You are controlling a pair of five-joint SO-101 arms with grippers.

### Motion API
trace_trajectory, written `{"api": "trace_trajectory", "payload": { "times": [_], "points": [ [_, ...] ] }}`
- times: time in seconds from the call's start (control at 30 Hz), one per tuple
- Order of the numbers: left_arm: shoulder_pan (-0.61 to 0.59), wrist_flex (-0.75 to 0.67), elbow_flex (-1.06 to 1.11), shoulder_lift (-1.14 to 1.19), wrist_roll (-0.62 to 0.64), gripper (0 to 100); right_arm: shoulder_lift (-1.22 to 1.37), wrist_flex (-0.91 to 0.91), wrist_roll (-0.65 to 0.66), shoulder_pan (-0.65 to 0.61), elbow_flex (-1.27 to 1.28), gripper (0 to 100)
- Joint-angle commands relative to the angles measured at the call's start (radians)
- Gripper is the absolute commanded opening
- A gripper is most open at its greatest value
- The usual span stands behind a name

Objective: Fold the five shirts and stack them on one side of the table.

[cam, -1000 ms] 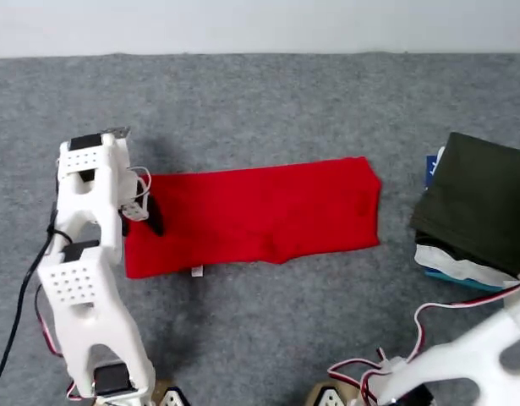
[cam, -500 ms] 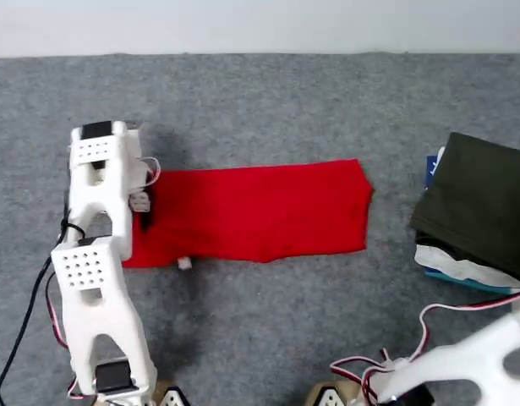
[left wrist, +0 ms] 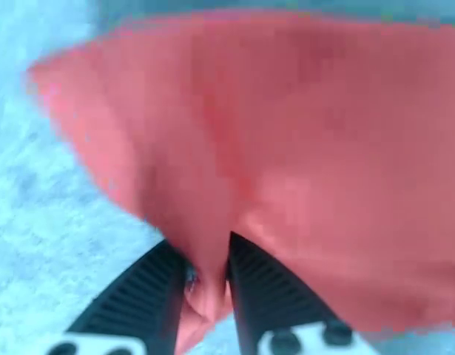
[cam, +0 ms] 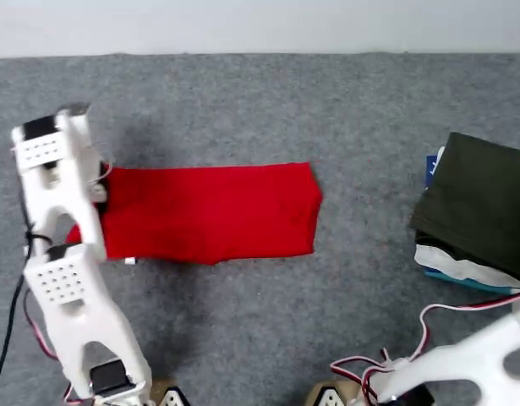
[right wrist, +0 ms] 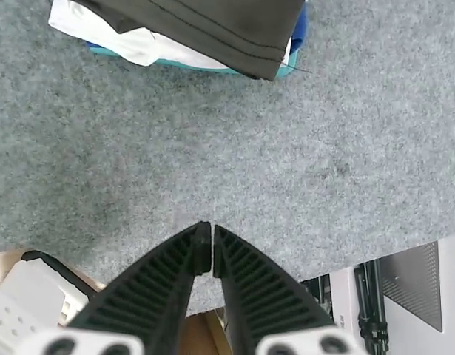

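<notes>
Red shirt (cam: 209, 211) folded into a long band, one end pinched by the left gripper (left wrist: 206, 270).
It lies flat and smooth on the grey table (cam: 243, 93), toward the left edge; the cloth bunches between the jaws. The right gripper (right wrist: 211, 238) is pressed together and empty, near the stack of folded shirts (cam: 479, 211) at the right edge.

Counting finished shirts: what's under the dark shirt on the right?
A white edge, a teal edge and a blue edge peek out under the dark shirt; the rest is covered.
</notes>
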Motion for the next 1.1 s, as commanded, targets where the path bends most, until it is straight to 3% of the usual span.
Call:
{"api": "trace_trajectory", "payload": {
  "times": [0.0, 0.27, 0.53, 0.83, 1.07],
  "points": [
    [0.135, 0.025, 0.056, -0.175, 0.008, 1, -0.025, 0.039, 0.003, 0.001, -0.009, 1.6],
    [0.411, 0.025, 0.202, -0.471, 0.055, 1, -0.025, 0.039, 0.002, -0.001, -0.008, 1.6],
    [0.664, -0.009, 0.202, -0.517, 0.057, 1, -0.024, 0.039, 0.000, -0.001, -0.006, 1.6],
    [0.807, -0.157, 0.188, -0.371, 0.057, 1, -0.024, 0.039, 0.002, 0.004, 0.041, 1.6],
    [0.841, -0.158, -0.030, -0.195, 0.109, 1, -0.025, 0.039, 0.003, 0.004, 0.084, 1.6]
  ]
}}
